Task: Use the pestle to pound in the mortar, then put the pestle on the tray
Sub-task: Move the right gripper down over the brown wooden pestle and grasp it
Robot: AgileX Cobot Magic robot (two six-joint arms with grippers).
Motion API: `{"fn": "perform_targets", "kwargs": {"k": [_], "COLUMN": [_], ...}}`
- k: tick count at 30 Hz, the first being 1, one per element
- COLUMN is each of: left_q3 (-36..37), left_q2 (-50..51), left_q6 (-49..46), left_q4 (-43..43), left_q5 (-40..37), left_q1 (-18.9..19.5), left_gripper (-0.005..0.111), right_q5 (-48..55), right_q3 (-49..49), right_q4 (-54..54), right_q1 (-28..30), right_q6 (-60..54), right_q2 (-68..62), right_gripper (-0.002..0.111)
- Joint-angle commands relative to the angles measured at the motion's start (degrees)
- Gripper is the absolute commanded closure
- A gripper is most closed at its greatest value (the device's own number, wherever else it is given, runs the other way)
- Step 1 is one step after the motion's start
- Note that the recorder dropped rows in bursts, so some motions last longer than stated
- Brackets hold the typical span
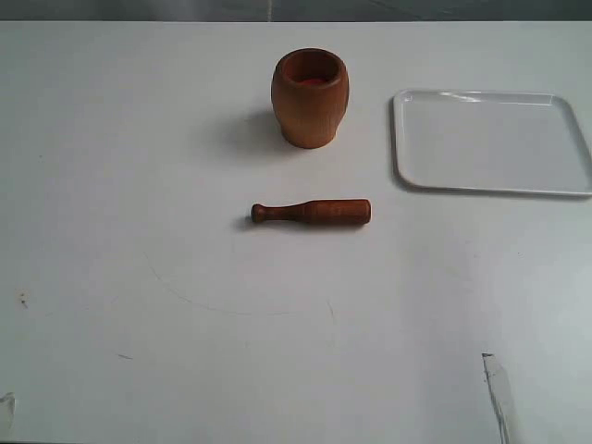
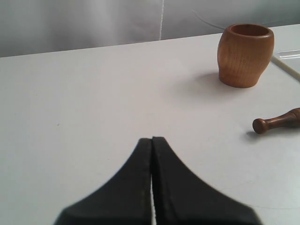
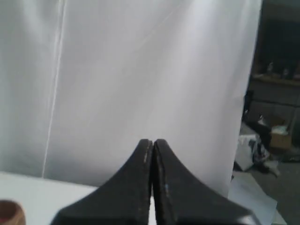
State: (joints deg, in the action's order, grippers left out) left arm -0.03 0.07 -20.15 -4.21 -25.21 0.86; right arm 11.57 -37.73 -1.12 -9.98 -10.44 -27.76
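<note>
Pestle, the short reddish-brown wooden club (image 1: 312, 212), sits in neither of your grippers. Your left gripper (image 2: 151, 140) has its black jaws pressed together on nothing, over the plain white table (image 1: 139, 185). Your right gripper (image 3: 152, 141) is likewise closed and empty. It faces a white curtain (image 3: 140, 70), and only a sliver of the barrel-shaped reddish-brown wooden mortar (image 1: 310, 97) shows at the corner of its view.

Outward from the left jaws, the pestle lies flat on the table, well apart from them; the left wrist view catches only its knob end. In the exterior view its long axis runs left to right, with the small knob pointing left and the thick end pointing right. The mortar stands upright behind it, mouth up, near but not touching. A flat, glossy white rectangular tray (image 1: 490, 139) lies to the mortar's right, apart from both.
</note>
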Motion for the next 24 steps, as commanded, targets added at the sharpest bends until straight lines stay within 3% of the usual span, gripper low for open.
{"fn": "perform_targets", "kwargs": {"k": [1,13,24], "left_q3": [0.0,0.0,0.0], "left_q2": [-0.1,-0.1,-0.1], "left_q6": [0.5,0.5,0.5], "left_q4": [0.4,0.4,0.4], "left_q5": [0.2,0.2,0.2], "left_q1": [-0.4,-0.4,-0.4], "left_gripper": [0.107,0.107,0.107], "right_q5": [7.6,23.3,34.2], "right_q3": [-5.4,-23.4,-38.6], "right_q4": [-2.8,-7.1,-7.0], "right_q1": [-6.5,-27.8,-32.4], "right_q6": [-11.6,-29.3,-33.4], "right_q2": [-11.4,-43.4,-72.0], "right_gripper": [0.108,0.108,0.108]}}
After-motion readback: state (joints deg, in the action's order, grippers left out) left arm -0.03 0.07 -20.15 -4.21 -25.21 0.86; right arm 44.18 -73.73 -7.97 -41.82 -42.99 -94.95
